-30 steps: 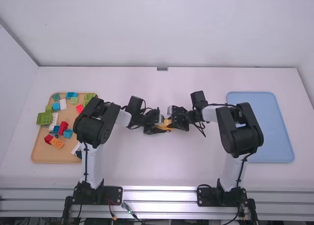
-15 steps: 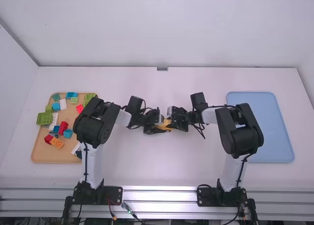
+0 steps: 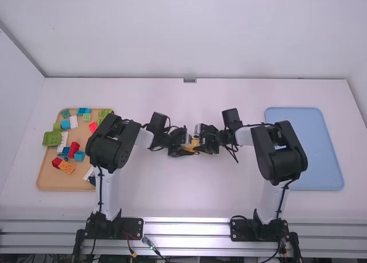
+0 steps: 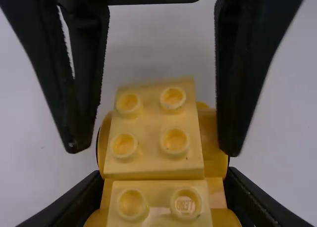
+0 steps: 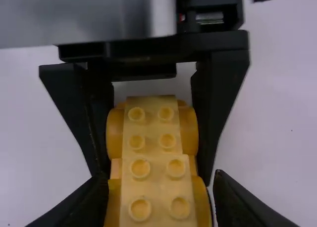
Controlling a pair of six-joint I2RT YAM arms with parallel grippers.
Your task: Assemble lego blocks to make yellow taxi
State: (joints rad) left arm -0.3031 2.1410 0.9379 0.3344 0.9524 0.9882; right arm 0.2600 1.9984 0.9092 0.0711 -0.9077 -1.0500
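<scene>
The yellow block assembly (image 3: 194, 144) is held up between both grippers near mid-table. My left gripper (image 3: 187, 148) reaches it from the left, my right gripper (image 3: 200, 142) from the right. In the left wrist view, my left gripper (image 4: 162, 182) is shut on the rounded yellow sides of the assembly (image 4: 156, 130), whose studded top blocks sit at two levels. In the right wrist view, my right gripper (image 5: 159, 180) stands open around the near end of the assembly (image 5: 156, 185), one fingertip close to each side.
On the left, a tan tray (image 3: 51, 182) carries several loose green, blue, red, white and orange blocks, partly behind the left arm. A blue tray (image 3: 322, 154) lies at the right, partly covered by the right arm. White tabletop (image 3: 189, 197) stretches in front of the grippers.
In the high view, my right gripper has shifted very slightly left toward the assembly, its loose cable moving with it. My left gripper has kept its place.
</scene>
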